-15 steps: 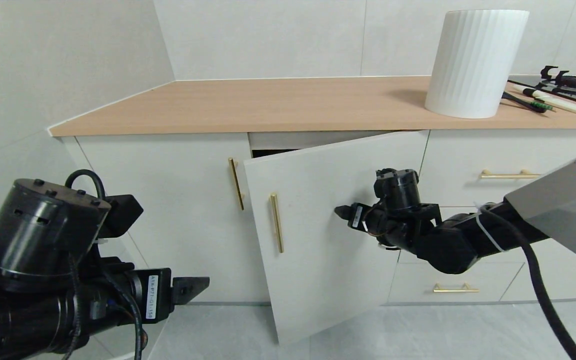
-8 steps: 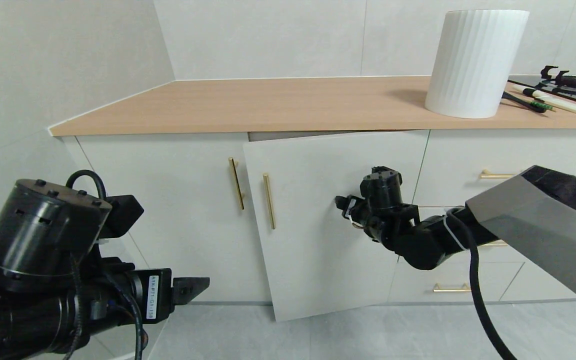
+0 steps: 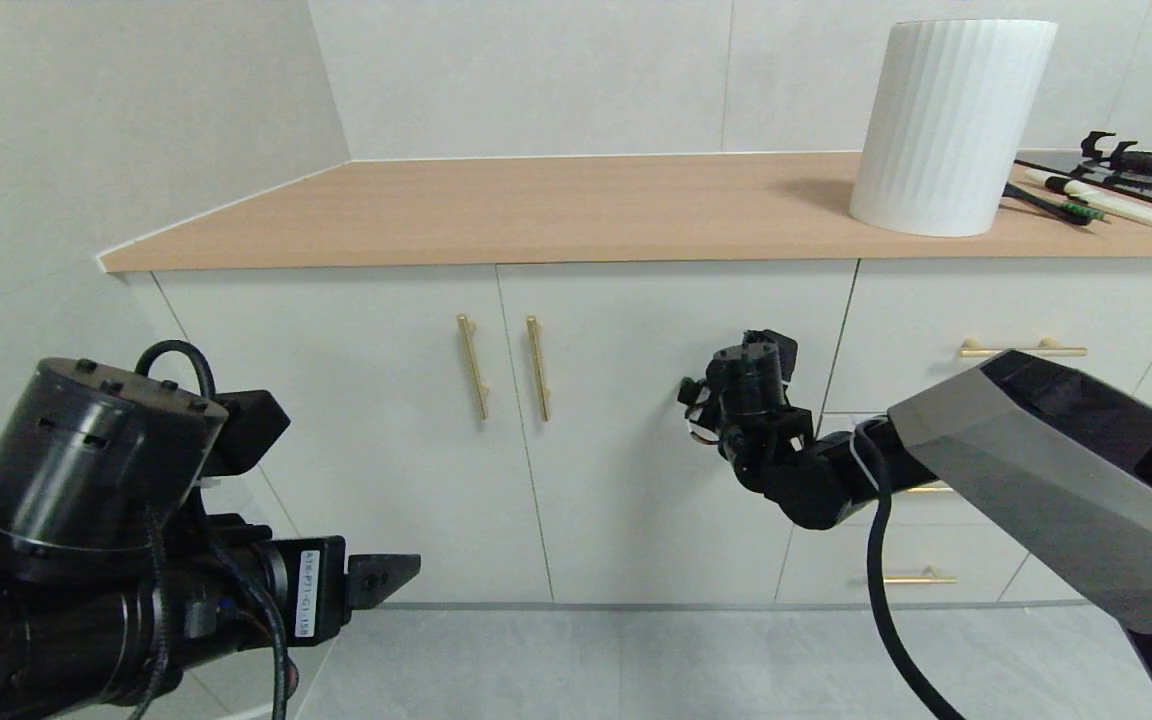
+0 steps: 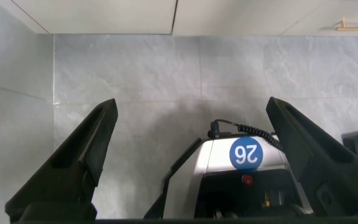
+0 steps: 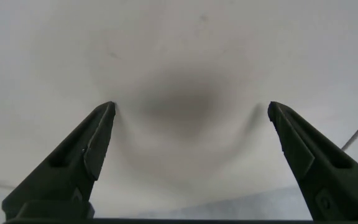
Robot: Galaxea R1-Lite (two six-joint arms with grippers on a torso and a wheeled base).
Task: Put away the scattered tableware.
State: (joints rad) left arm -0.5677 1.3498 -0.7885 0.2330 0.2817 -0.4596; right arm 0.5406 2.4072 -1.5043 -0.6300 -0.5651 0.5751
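The right-hand cabinet door (image 3: 656, 430) under the wooden counter (image 3: 536, 210) sits flush with its frame, its gold handle (image 3: 537, 368) beside the left door's handle. My right gripper (image 3: 691, 395) is against the door's face, right of the handle. In the right wrist view this gripper (image 5: 191, 109) is open, both fingertips at the pale door surface with nothing between them. My left gripper (image 3: 386, 578) hangs low at the left, well above the floor, and stands open (image 4: 191, 106) over grey tiles. A white knife (image 3: 1126, 208) and a dark utensil (image 3: 1051, 203) lie on the counter at the right.
A tall white ribbed container (image 3: 951, 125) stands on the counter's right part. A gas burner (image 3: 1151, 165) is at the far right edge. Drawers with gold handles (image 3: 1021, 350) lie right of the door. The tiled wall (image 3: 86, 200) closes in the left side.
The right cabinet door has swung from half open to fully closed, with my right gripper moving forward against it. The left arm has stayed put.
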